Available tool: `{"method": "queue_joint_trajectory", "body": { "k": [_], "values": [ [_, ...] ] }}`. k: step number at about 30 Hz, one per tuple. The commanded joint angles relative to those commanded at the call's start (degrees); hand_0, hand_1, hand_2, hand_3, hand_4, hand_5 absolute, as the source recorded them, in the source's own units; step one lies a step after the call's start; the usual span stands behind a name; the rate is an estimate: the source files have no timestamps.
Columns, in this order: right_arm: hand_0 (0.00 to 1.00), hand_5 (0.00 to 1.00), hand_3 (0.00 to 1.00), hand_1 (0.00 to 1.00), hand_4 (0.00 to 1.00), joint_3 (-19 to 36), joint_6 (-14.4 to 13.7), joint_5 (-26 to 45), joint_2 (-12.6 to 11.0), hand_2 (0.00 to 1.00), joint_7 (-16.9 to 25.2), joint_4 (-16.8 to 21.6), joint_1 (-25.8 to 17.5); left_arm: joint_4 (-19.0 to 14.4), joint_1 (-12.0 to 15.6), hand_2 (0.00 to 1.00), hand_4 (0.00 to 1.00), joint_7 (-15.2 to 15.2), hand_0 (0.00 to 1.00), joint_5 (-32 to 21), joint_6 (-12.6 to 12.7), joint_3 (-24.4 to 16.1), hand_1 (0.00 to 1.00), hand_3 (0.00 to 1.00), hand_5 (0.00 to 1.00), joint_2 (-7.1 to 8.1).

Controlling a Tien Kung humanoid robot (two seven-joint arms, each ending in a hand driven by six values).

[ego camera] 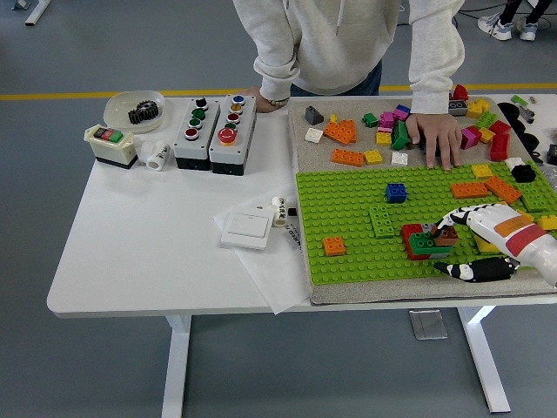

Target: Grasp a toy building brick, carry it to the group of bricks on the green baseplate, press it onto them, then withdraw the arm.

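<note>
The green baseplate (348,222) covers the right part of the table. On it sits a group of bricks: a red brick (410,231), a green brick (424,245) and a brown brick (447,234) lying slightly tilted at the group's right side. My right hand (451,246) reaches in from the right. Its fingertips (447,221) rest on top of the brown brick, while the thumb (459,270) lies spread apart below the group, so nothing is gripped. A yellow brick (484,247) shows under the palm. No left arm is visible.
A person stands at the far side, one hand (435,138) flat on the grey mat among loose bricks (344,132), the other hand (261,92) on the table's far edge. Blue (396,192), orange (334,246) and light green (382,221) bricks sit on the plate. Button boxes (214,132), a wall switch (246,228) and a bowl (133,110) occupy the left.
</note>
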Motion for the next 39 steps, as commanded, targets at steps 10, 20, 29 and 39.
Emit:
{"method": "queue_joint_trajectory", "body": {
  "k": [10, 20, 29, 39],
  "values": [
    [0.656, 0.457, 0.573, 0.671, 0.827, 0.0, 0.2, -0.3, 0.0, 0.697, 0.0, 0.2, -0.1, 0.0, -0.2, 0.742, 0.676, 0.0, 0.752, -0.4, 0.0, 0.2, 0.746, 0.602, 0.589, 0.06],
    [0.653, 0.456, 0.572, 0.668, 0.828, -0.3, 0.4, -0.6, 0.1, 0.696, 0.0, 0.0, -0.3, 0.0, -0.2, 0.742, 0.676, 0.0, 0.752, -0.3, 0.1, 0.2, 0.745, 0.602, 0.588, 0.0],
    [0.651, 0.45, 0.573, 0.667, 0.833, -0.4, 0.5, -0.8, 0.3, 0.694, -0.1, -0.7, -0.3, 0.0, -0.3, 0.743, 0.676, 0.0, 0.752, -0.4, 0.1, 0.3, 0.746, 0.601, 0.588, 0.02],
    [0.653, 0.45, 0.573, 0.665, 0.836, -0.3, 0.5, -0.7, 0.2, 0.693, -0.1, -0.9, -0.2, 0.0, -0.3, 0.742, 0.676, 0.0, 0.752, -0.5, 0.1, 0.3, 0.745, 0.601, 0.588, 0.06]
  ]
}}
